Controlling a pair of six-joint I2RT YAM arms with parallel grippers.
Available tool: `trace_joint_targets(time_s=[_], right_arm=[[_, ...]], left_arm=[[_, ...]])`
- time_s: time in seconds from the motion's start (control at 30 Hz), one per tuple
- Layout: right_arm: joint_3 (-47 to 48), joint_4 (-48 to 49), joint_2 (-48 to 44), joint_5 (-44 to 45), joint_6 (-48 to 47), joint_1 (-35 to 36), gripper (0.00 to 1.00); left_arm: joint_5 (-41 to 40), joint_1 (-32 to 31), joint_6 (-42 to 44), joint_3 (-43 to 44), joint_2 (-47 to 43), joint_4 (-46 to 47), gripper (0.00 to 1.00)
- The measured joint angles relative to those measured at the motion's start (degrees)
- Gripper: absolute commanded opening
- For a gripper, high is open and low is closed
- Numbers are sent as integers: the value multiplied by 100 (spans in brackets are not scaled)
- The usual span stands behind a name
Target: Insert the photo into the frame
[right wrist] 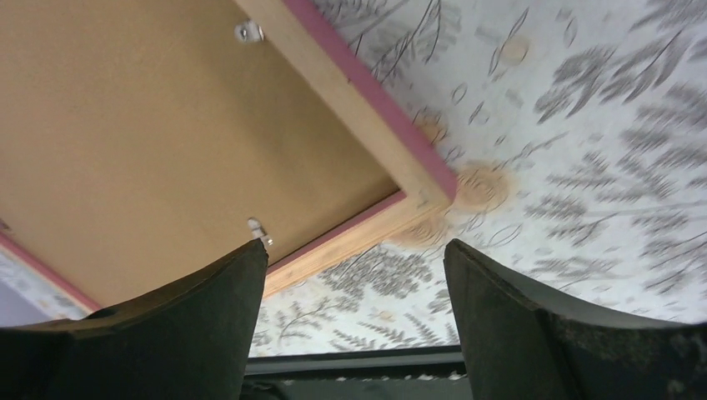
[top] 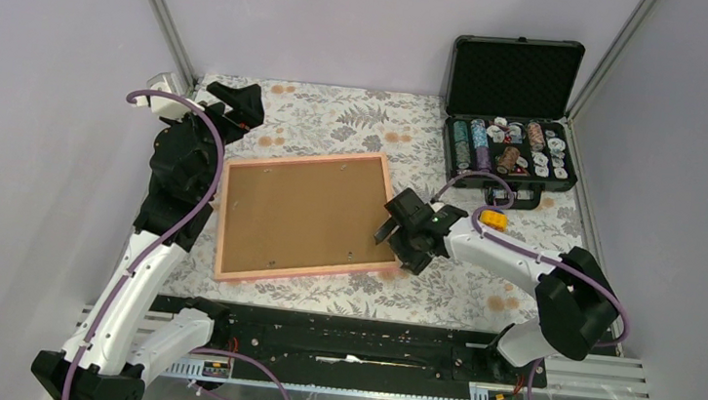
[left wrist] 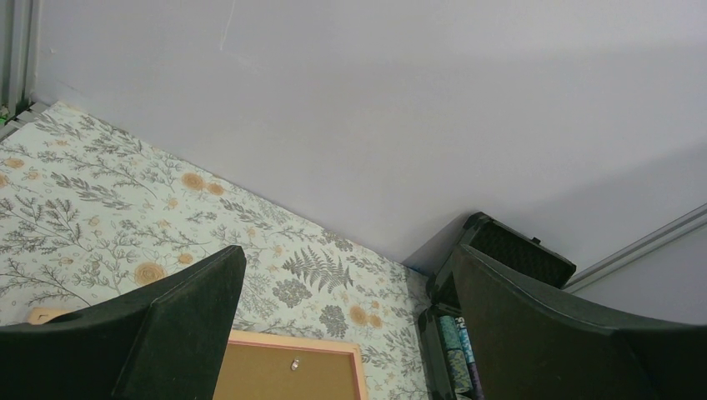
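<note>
I see a floral tabletop (top: 358,117) with the frame (top: 307,160) lying face down, brown backing board (top: 295,214) up. My right tool (right wrist: 354,250) gapes, released, by its near-right corner. My left tool (left wrist: 348,254) hangs spread wide off its far-left corner.

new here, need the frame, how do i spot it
Look at the left half of the floral table. The frame lies flat there, brown back up. Its pale pink wooden border sets it apart from the black case at the far right.
</note>
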Motion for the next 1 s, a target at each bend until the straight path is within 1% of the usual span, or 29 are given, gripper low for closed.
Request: trace_joint_targets(time_s=[0.2, 0.3, 0.37, 0.57, 0.67, 0.8, 0.9, 0.93, 1.0], right_arm=[[-245, 267, 11, 4, 1246, 446, 77], [-452, 374, 96, 4, 1606, 566, 67], [-479, 396, 223, 11, 1725, 570, 63], [-463, 555, 560, 199, 1915, 570, 45], [-444, 575, 623, 341, 1958, 570, 29], [-411, 706, 695, 621, 2238, 522, 19], [-380, 852, 754, 761, 2218, 332, 2], [-372, 907, 774, 776, 2083, 256, 0], [-275, 1005, 868, 861, 1725, 61, 0]], left_arm=[[-9, 0, 4, 0, -13, -4, 99], [-22, 0, 4, 0, -31, -9, 99], [-22, 0, 4, 0, -42, -2, 99], [-22, 0, 4, 0, -42, -4, 99], [-20, 0, 4, 0, -42, -4, 99], [-22, 0, 4, 0, -42, -7, 99], [-22, -2, 7, 0, -42, -4, 99], [-24, 0, 7, 0, -42, -4, 99], [-24, -2, 9, 0, -42, -7, 99]])
